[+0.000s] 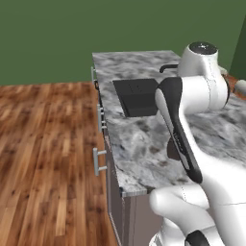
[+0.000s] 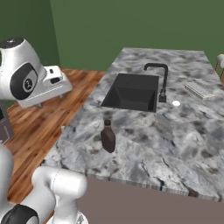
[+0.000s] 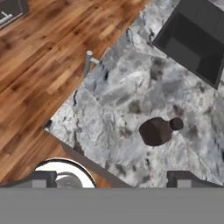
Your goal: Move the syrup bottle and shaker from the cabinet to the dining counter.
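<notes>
The syrup bottle (image 2: 108,137), dark brown with a narrow neck, stands upright on the dining counter (image 2: 144,146) near its front edge, with nothing touching it. Seen from above, the syrup bottle (image 3: 157,130) sits on the marbled counter (image 3: 118,96), well below the hand. My gripper (image 3: 113,179) hangs high over the counter edge, open, with nothing between its fingertips (image 3: 41,179). The arm partly covers the bottle (image 1: 172,150) from the left base. The shaker and the cabinet are out of view.
A black sink (image 2: 131,92) with a black faucet (image 2: 162,78) lies behind the bottle. A pale flat rack (image 2: 199,89) lies at the right. Grey drawer handles (image 1: 98,161) stick out of the counter's side over the wood floor (image 1: 43,144).
</notes>
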Robot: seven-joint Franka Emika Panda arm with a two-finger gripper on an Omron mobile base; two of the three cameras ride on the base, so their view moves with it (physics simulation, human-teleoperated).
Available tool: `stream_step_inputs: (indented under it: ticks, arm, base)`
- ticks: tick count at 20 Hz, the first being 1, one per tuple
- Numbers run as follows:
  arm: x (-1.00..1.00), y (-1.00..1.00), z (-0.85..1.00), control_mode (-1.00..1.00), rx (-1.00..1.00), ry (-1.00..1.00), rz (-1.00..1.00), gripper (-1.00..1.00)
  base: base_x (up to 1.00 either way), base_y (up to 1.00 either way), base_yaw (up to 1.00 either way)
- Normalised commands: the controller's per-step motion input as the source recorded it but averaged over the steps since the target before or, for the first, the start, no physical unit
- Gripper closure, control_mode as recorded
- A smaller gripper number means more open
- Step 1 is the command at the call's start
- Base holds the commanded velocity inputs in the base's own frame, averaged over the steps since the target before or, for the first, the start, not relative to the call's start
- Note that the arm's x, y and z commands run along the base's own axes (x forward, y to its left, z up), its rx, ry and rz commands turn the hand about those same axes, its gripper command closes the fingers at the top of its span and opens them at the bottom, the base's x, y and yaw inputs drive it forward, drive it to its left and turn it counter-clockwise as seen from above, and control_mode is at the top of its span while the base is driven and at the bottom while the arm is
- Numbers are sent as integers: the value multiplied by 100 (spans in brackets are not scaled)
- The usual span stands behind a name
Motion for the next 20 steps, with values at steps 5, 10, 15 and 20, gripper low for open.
stream_step_inputs:
  ticks: [5,10,15,20]
  arm:
    - [-2,-4,-41,-100,4,-5,-14,-100]
    - [-25,-16,-50,-100,26,-29,-3,-100]
    - [-25,-3,-8,-100,35,-27,-1,-100]
    - [-28,0,2,-100,17,-7,-10,-100]
  base:
    - [0,0,0]
    - [0,0,0]
    - [0,0,0]
    - [0,0,0]
